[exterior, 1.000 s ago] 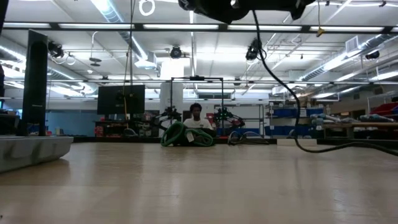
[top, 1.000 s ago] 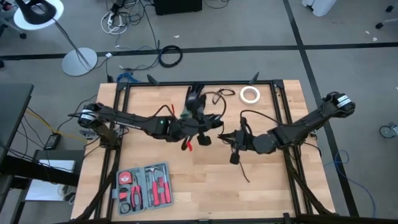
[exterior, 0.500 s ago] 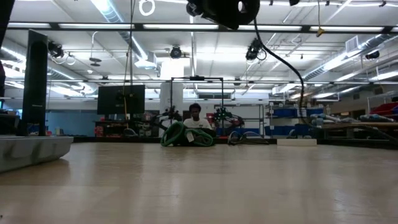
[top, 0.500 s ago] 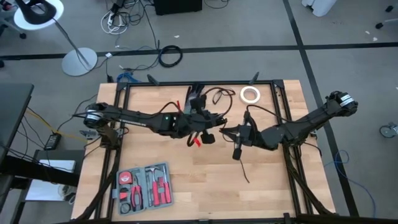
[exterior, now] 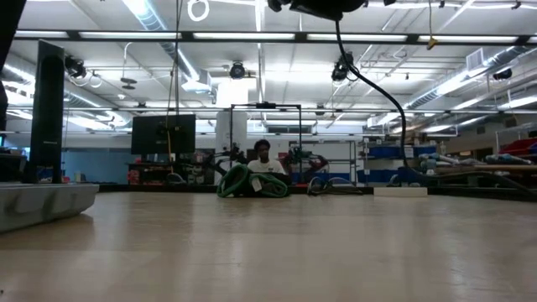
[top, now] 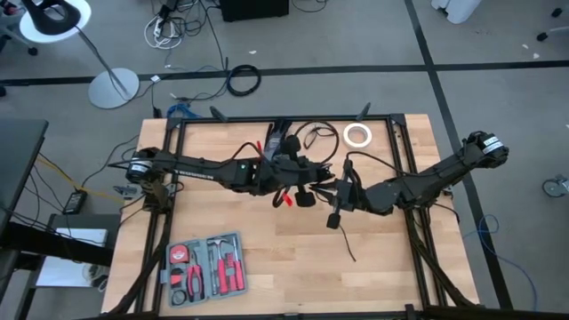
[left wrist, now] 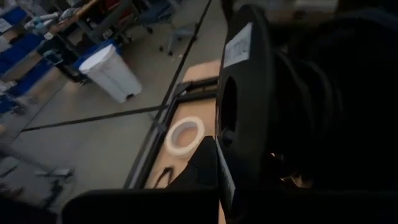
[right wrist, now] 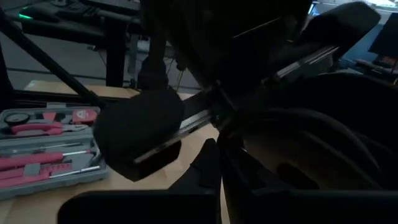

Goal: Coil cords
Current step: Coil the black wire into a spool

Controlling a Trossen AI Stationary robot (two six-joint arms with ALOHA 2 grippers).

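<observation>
Where the two dark arms meet above the middle of the wooden desk (top: 267,267), the left gripper (top: 307,197) and the right gripper (top: 340,200) face each other closely, each with its fingers pressed together; what they pinch cannot be told for certain. A thin black cord (top: 353,252) hangs from the right gripper's side, its loose tail trailing across the bare wood toward the front edge. A second cord (top: 311,136), a small loose loop, lies near the far edge, beside a white tape roll (top: 357,135). An open tool case (top: 205,267) with red-handled tools sits at the front left corner. A black frame (top: 411,187) borders the desk. Beyond it, a grey floor carries a lamp base (top: 113,89) and a thicker black cable ring (top: 243,80). The low view shows a pale plank surface and a fluorescent-lit workshop, with a person (exterior: 263,159) seated far behind.
</observation>
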